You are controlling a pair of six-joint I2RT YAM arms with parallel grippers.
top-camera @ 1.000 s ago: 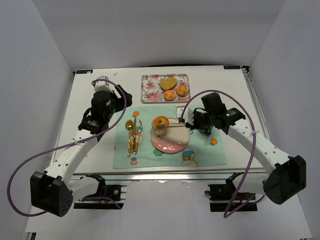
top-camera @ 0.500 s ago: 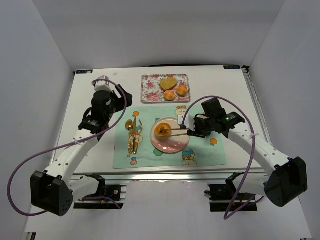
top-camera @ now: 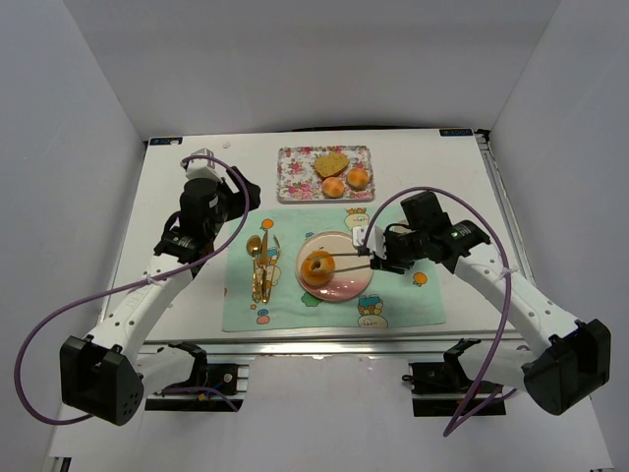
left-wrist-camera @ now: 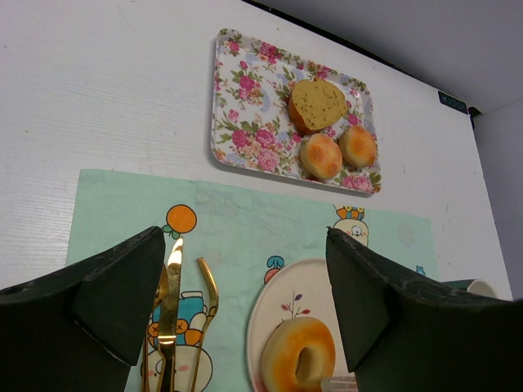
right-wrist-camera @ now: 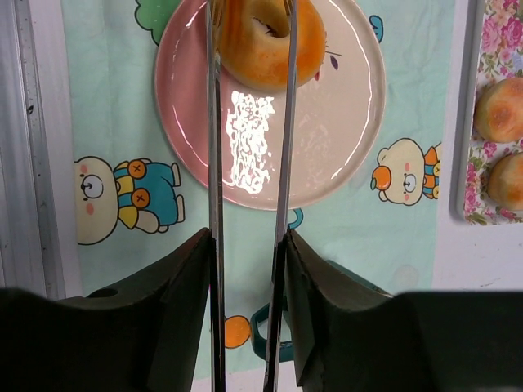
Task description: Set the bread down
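White worktop [top-camera: 442,167] inside a white-walled booth. Pale green cartoon-print placemat [top-camera: 413,305] lies at the near middle, with a pink plate [top-camera: 352,285] on it. Gold cutlery [top-camera: 260,270] is laid just left of the plate, handles running near-to-far. Beyond the placemat sits a floral tray [top-camera: 295,177] carrying a bread slice [top-camera: 331,163] and two rolls [top-camera: 334,187].

Ring-shaped bread [top-camera: 317,267] lies on the plate's left half, hole upward; its outline is round, so no clear long axis.

Right gripper [right-wrist-camera: 249,245] is clamped narrowly on a pair of metal tongs [right-wrist-camera: 214,163], whose arms run leftward across the plate to the bread. In the wrist view one arm skirts the bread's edge and the other crosses over it. Whether they pinch it I cannot tell.

Left gripper [left-wrist-camera: 245,261] hangs above the placemat's far-left part, fingers spread wide, holding nothing, well apart from the bread.
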